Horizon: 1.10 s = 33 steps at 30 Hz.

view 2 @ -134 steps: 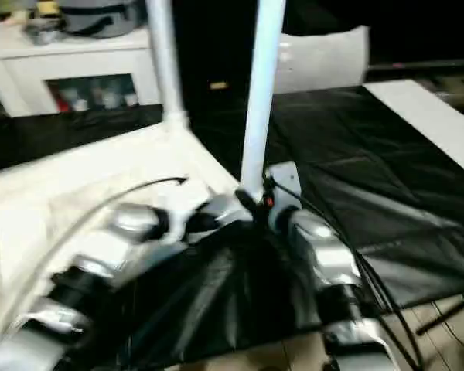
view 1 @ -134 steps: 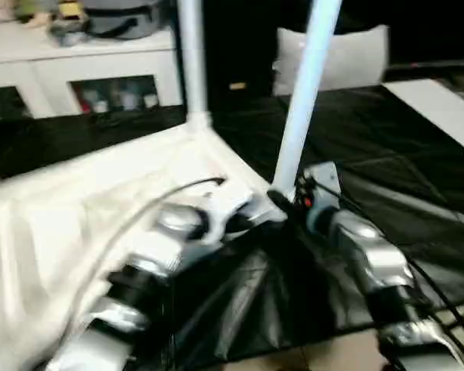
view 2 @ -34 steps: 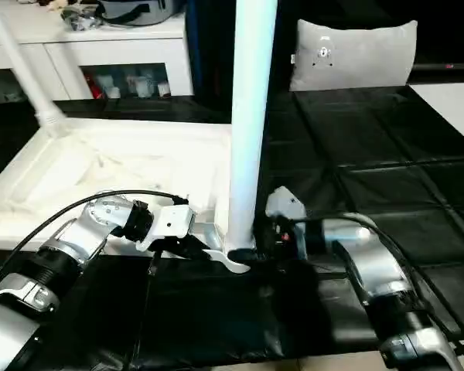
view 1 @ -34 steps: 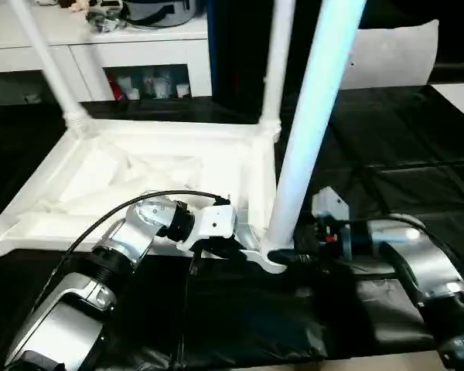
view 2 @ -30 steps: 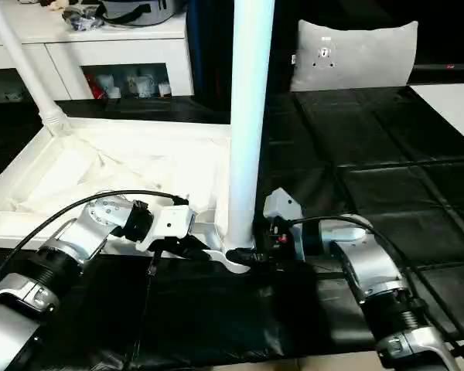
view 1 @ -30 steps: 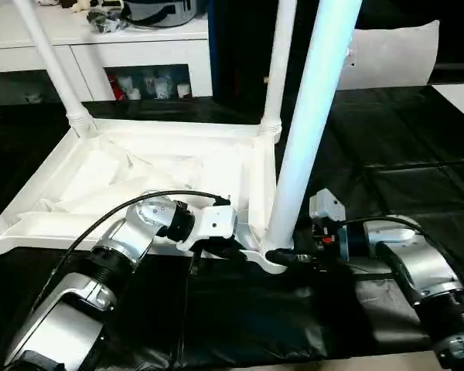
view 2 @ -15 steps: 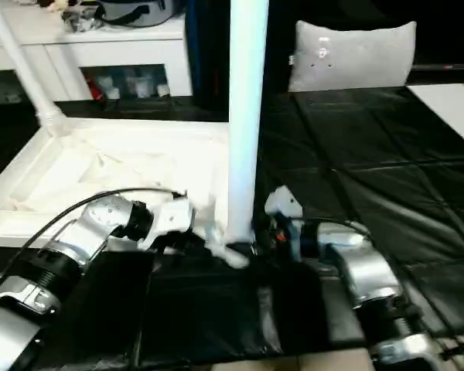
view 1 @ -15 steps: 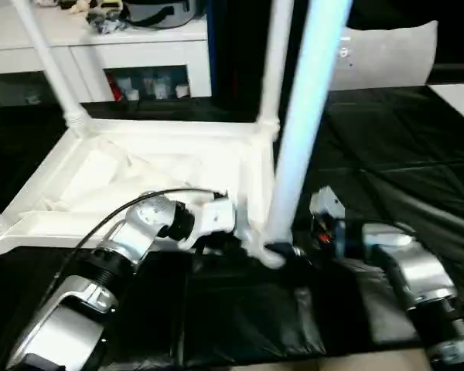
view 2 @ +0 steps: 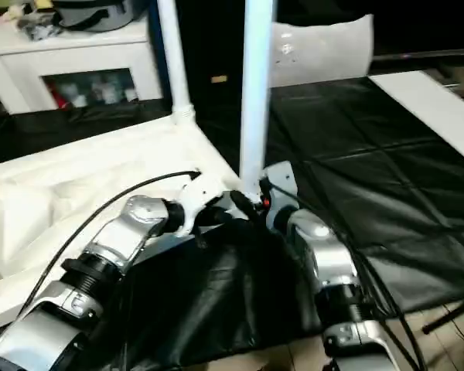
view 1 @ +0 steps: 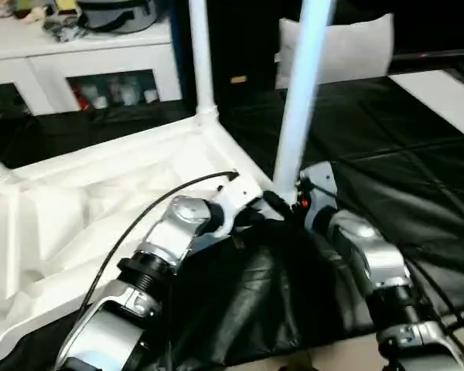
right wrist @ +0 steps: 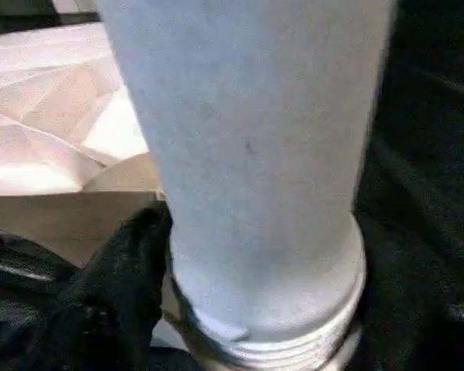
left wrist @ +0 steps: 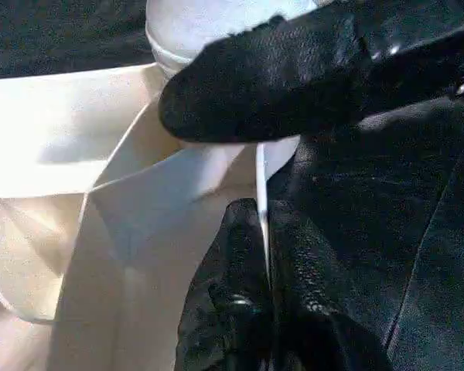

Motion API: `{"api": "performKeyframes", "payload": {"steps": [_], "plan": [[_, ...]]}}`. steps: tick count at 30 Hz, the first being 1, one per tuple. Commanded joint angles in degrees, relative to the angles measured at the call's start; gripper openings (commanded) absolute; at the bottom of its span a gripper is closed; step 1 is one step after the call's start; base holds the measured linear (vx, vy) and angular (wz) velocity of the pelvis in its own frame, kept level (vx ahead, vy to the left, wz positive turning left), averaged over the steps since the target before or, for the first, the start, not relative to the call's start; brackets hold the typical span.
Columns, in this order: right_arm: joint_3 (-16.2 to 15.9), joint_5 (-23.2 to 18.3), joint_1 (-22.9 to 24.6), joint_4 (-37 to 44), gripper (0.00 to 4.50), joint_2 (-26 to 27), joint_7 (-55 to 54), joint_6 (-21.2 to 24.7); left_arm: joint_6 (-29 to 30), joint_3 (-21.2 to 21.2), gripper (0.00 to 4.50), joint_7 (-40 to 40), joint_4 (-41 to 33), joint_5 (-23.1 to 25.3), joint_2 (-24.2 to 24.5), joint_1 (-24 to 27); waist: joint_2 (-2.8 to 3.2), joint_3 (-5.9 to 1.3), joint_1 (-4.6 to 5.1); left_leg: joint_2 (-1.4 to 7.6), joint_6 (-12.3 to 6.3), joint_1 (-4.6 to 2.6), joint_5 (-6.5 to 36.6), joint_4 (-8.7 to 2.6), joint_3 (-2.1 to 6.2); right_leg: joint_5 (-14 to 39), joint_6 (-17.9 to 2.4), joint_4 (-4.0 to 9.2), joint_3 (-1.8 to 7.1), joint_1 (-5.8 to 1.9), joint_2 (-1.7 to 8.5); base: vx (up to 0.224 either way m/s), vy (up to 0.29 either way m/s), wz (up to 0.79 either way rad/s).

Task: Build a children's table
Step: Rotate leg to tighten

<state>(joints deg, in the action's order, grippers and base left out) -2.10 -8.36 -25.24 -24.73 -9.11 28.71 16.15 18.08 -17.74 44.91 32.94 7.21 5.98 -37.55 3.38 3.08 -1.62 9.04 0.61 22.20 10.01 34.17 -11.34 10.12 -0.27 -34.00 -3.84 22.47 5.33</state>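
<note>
Swinging round under our claws, the white plastic rectangular table top [view 1: 85,209] now lies at a slant on the black-covered tabletop [view 1: 417,193], where a second ago its near rim ran almost straight across our view; part of that shift is our own head turning. The corner we work on has come in close between both forearms. Our left claw [left wrist: 267,232] is pressed together, pinching the thin near rim of the top just beside the round corner socket [right wrist: 216,340]. Our right claw [view 1: 290,202] sits at the foot of the long white tapered tube leg [view 1: 301,93] that stands upright in that socket; its fingers are partly spread, but we cannot tell whether they grip. The right wrist view shows the leg's ribbed end not fully sunk, so we judge this leg is being seated and still needs pressing home. A second leg [view 1: 199,54] stands in the far corner.

A grey cushion [view 2: 325,46] behind carries a small mark, too faint to read. We find no other legible writing.
</note>
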Motion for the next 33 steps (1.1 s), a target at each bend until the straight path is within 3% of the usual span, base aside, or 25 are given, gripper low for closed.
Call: {"api": "performKeyframes", "payload": {"steps": [1, 5, 6, 7, 12, 13, 18, 27, 33], "plan": [[-0.88, -0.65, 1.44, 1.4, 3.78, 0.1, 2.47, -0.32, -3.52, -0.69, 0.0, 0.94, -2.08, 0.15, 0.73, -0.28, -0.51, -3.93, -0.39, 3.94, -2.32, -0.98, 15.73, -4.47, 2.3, 13.86, -12.6, 4.56, 2.46, -2.08, 3.78, 0.0, 0.0, 0.0], [-1.18, -2.04, 4.41, 5.3, 4.15, -4.3, 9.5, -4.35, -7.47, -1.98, 0.0, 5.2, -0.72, 0.85, 4.46, 0.29, -0.57, -4.27, -0.89, 3.97, -3.95, -0.71, 12.84, -4.08, 2.12, 8.31, -13.54, 3.96, 2.51, -2.43, 3.9, 0.0, 0.0, 0.0], [-1.21, -2.21, 4.92, 5.83, 4.24, -5.19, 10.84, -5.24, -8.19, -2.15, 0.0, 6.11, -0.42, 0.85, 5.07, 0.38, -0.12, -4.2, -0.86, 3.99, -4.31, -0.7, 12.9, -4.05, 2.05, 7.11, -13.73, 3.98, 2.44, -2.38, 3.74, 0.0, 0.0, 0.0], [-0.99, -2.52, 5.38, 6.3, 4.36, -6.24, 12.27, -5.94, -9.18, -2.39, 0.0, 7.08, 0.04, 0.84, 5.7, 0.47, -0.17, -4.23, -0.9, 4.02, -4.42, -0.69, 12.89, -4.05, 2.09, 6.68, -13.92, 3.84, 2.4, -2.42, 3.76, 0.0, 0.0, 0.0], [-0.5, -4.47, 6.69, 7.97, 4.44, -11.08, 20.39, -7.63, -14.68, -3.83, 0.0, 12.38, 1.97, 0.33, 8.16, 0.83, -0.05, -3.99, -1.25, 4.24, -3.63, -1.02, 16.1, -4.29, 2.11, 10.92, -14.01, 4.13, 2.34, -2.33, 3.75, 0.0, 0.0, 0.0], [-1.2, -4.22, 6.89, 8.05, 4.44, -13.48, 23.79, -8.37, -17.42, -4.99, 0.0, 15.04, 2.89, 0.6, 9.43, 0.73, 0.2, -3.95, -1.32, 4.25, -3.49, -1.05, 16.3, -4.33, 2.17, 11.1, -14.01, 4.15, 2.33, -2.27, 3.75, 0.0, 0.0, 0.0], [-5.16, -3.58, 6.13, 8.27, 4.44, -19.88, 35.49, -10.36, -24.98, -7.25, 0.0, 25.41, 5.34, -0.59, 12.13, 0.01, -0.1, -3.95, -2.26, 4.39, -3.06, -1.14, 17.1, -4.28, 1.91, 11.48, -14.44, 4.02, 2.42, -2.23, 3.88, 0.0, 0.0, 0.0], [-9.13, -3.97, 4.21, 7.91, 4.44, -21.24, 44.0, -10.84, -30.23, -9.55, 0.0, 34.56, 6.75, -1.21, 13.65, -1.04, -0.29, -4.13, -3.83, 4.67, -3.61, -1.26, 15.27, -4.2, 1.85, 9.76, -15.55, 3.48, 2.45, -2.1, 4.02, 0.0, 0.0, 0.0], [-10.08, -4.93, 2.57, 6.09, 3.82, -19.71, 46.68, -10.34, -31.16, -9.38, 0.0, 35.86, 7.63, -1.39, 13.11, -1.72, -0.25, -4.21, -4.21, 4.76, -3.03, -1.39, 15.25, -4.19, 1.83, 9.77, -15.57, 3.37, 2.5, -2.05, 4.12, 0.0, 0.0, 0.0]]}}
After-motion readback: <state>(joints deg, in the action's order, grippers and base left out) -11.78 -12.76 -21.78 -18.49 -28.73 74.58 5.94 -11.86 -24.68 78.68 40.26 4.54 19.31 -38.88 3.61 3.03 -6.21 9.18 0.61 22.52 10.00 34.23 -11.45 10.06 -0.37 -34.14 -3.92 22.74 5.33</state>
